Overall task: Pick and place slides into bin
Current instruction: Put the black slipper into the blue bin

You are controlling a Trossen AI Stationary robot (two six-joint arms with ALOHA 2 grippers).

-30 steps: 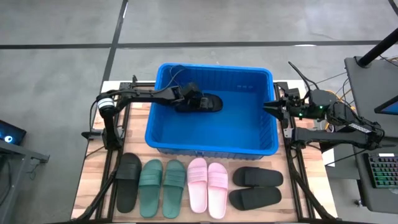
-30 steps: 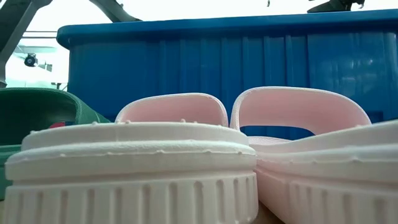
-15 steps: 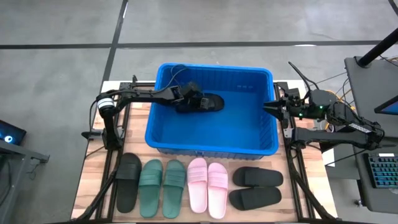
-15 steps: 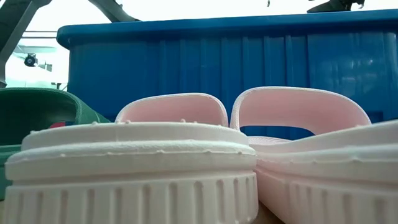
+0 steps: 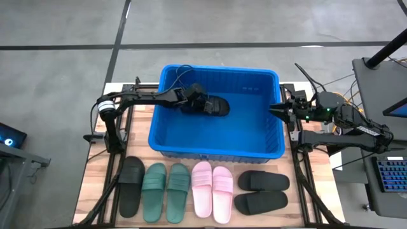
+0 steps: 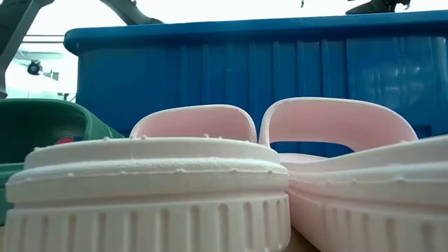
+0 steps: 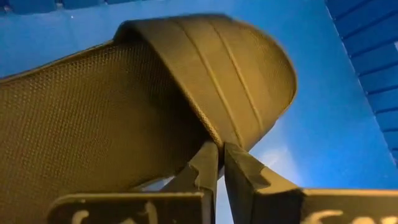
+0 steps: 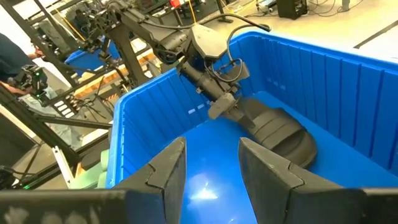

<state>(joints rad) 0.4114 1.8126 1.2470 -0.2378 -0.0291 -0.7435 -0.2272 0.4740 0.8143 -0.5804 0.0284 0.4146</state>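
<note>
A black slide [image 5: 213, 105] lies strap-up on the floor of the blue bin [image 5: 216, 147], toward its far left. My left gripper [image 7: 221, 152] reaches down into the bin from the table's left; its shut fingers sit at the slide's edge with nothing between them. The same slide [image 8: 277, 134] and left gripper [image 8: 219, 109] show in the right wrist view. My right gripper [image 8: 211, 163] hangs open by the bin's right rim [image 5: 280, 108], holding nothing. A black slide [image 5: 131, 184], a green pair [image 5: 166, 191], a pink pair [image 5: 212, 191] and a black pair [image 5: 262, 191] lie on the table's near side. My left gripper's shut fingertips [image 7: 210, 163] slant down to the slide's side edge, just where the strap [image 7: 217, 74] meets the sole. Whether they touch the slide I cannot tell. The slide lies flat on the bin floor.
The bin's ribbed walls [image 8: 155, 106] stand high around the left gripper. In the low view the pink slides [image 6: 147, 182] fill the foreground, with a green one [image 6: 42, 133] at the left and the bin wall [image 6: 280, 63] behind. Equipment stands right of the table [image 5: 381, 172].
</note>
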